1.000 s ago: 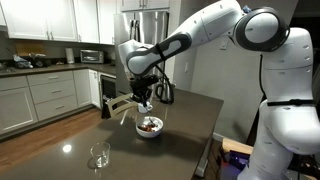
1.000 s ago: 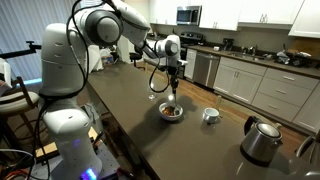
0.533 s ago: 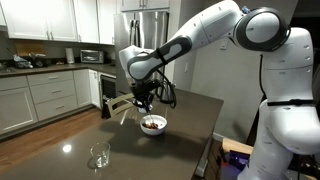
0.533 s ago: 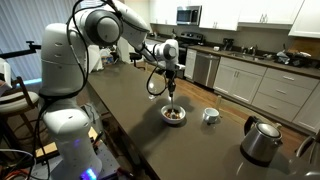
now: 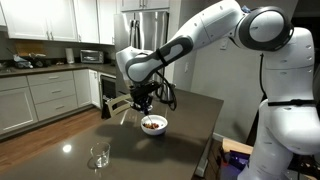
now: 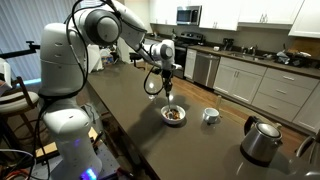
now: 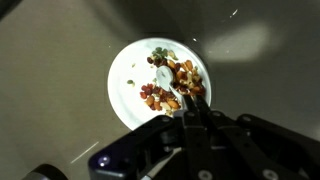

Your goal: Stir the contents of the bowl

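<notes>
We find the dark counter (image 5: 195, 108) bearing the white bowl (image 5: 154, 124) directly beneath the gripper (image 7: 192, 108). The gripper pinches a spoon (image 7: 163, 78) and has shifted slightly across the bowl within the last second. The spoon's tip sits among the contents (image 7: 178, 88). We judge stirring underway.

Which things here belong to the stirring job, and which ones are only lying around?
For the job: bowl, contents, spoon, tool holding it.
Lying about: drinking glass, white mug, kettle.

no legible text, labels or numbers, views perhaps too coarse
</notes>
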Controlling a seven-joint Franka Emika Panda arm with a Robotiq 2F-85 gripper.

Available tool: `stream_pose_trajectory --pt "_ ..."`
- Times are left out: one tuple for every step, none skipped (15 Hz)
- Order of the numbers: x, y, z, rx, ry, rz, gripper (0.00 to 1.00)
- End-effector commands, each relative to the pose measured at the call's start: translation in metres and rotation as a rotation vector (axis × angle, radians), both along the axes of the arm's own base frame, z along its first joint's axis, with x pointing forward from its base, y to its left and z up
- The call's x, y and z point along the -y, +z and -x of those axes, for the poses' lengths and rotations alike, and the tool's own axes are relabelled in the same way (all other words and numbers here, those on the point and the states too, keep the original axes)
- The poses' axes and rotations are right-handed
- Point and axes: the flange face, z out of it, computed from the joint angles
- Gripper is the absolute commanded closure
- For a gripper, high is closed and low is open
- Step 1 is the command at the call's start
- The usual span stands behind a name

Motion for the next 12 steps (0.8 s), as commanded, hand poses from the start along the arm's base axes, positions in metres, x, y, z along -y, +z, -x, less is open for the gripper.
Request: stream_pose_trajectory --pt "-0.023 -0.014 0.006 -0.028 0.050 -0.032 0.96" --pt "-0.028 -0.014 0.006 -0.026 0.061 -0.035 0.96" --pt "-0.033 -0.013 0.005 -0.018 0.075 -0.035 0.96" --pt "-0.037 -0.012 0.004 -0.015 0.085 -0.036 0.96" --pt "-0.040 -0.011 0.002 -0.006 0.096 -0.033 0.96" --pt "-0.042 -0.010 0.000 -0.003 0.105 -0.033 0.96" --pt "-0.044 -0.008 -0.003 0.005 0.111 -0.033 0.96" --pt "-0.044 -0.006 -0.004 0.010 0.114 -0.035 0.96" --pt "-0.044 -0.005 -0.007 0.016 0.118 -0.040 0.96" --pt "-0.044 -0.003 -0.009 0.021 0.122 -0.042 0.96" --pt "-0.043 -0.001 -0.012 0.028 0.125 -0.043 0.96" --pt "-0.042 0.000 -0.016 0.037 0.125 -0.045 0.96"
